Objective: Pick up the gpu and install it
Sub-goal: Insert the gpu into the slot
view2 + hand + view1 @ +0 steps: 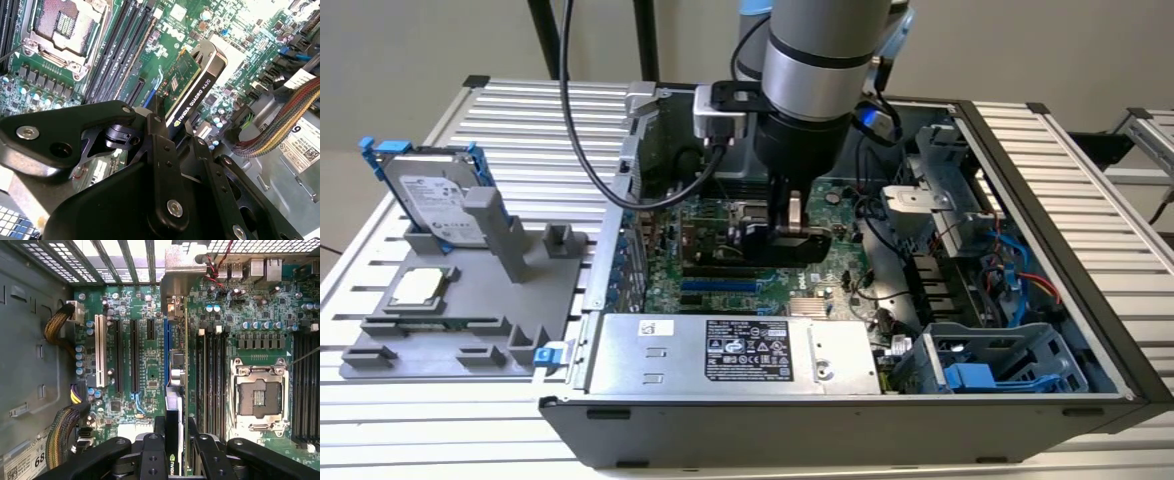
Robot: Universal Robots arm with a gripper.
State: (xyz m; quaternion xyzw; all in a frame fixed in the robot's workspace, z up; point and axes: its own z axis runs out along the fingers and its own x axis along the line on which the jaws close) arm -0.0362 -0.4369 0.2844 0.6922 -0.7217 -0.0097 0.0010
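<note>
My gripper (787,228) is inside the open computer case (1067,250), low over the green motherboard (720,290), and is shut on the gpu (783,246). In the second wrist view the gpu (192,85) juts out from between the black fingers (160,145), with its green board on one face and its black shroud on the other. In the first wrist view the gripper (175,445) holds the gpu (176,390) edge-on, in line with the long blue slot (165,347). Its silver bracket (177,270) is by the case's rear openings. Whether it is seated I cannot tell.
Next to the card are black memory slots (212,375) and the open processor socket (260,395). Cable bundles (285,115) and a silver power supply (734,355) crowd the case. On the exterior view's left, a grey fixture (520,300) holds a hard drive in a blue frame (434,200).
</note>
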